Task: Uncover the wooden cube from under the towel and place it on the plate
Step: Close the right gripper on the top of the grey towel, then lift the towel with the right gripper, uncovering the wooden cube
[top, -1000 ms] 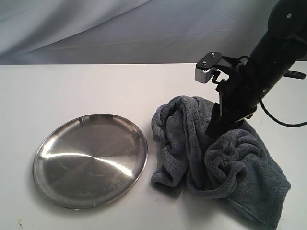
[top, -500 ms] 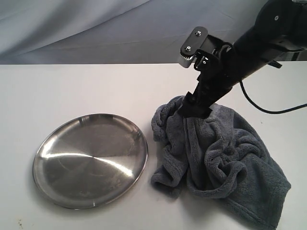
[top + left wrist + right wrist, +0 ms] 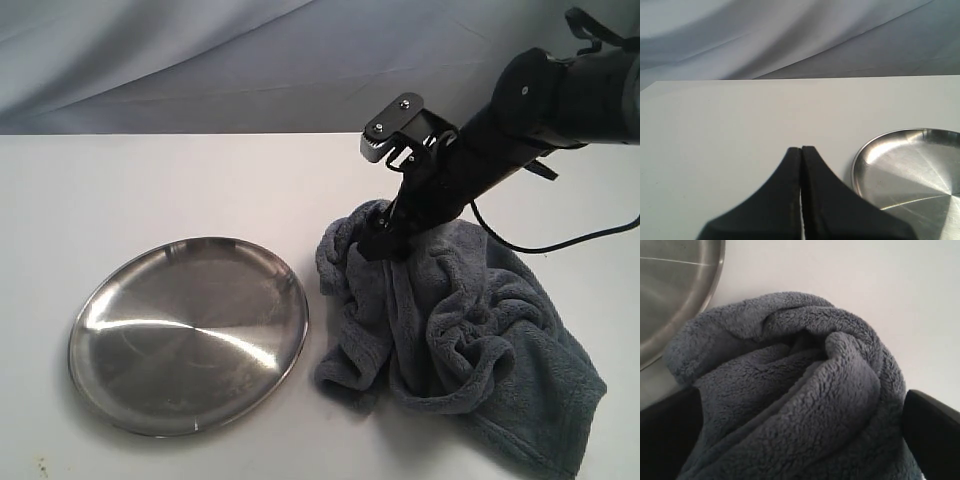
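White bench [image 3: 150, 180], grey drape [image 3: 200, 60] behind: shiny round steel plate [image 3: 190, 330] beside crumpled blue-grey fleece towel [image 3: 480, 340]. Right wrist view alone shows the right end effector [image 3: 800, 432] spread around a towel fold, perhaps touching it; left wrist view alone shows the left end effector [image 3: 801, 150] pressed together. Pale wooden cube hidden.

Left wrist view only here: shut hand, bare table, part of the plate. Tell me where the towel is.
Observer: In the exterior view the towel lies bunched close beside the plate, on the right of the picture.
Operator: Report the right hand.
Observer: The right hand is down at the towel's corner nearest the plate. In the right wrist view its fingers stand wide apart with a thick fold between them.
Operator: Say whether the cube shows.
Observer: No cube shows in any view. Towel folds are visible.
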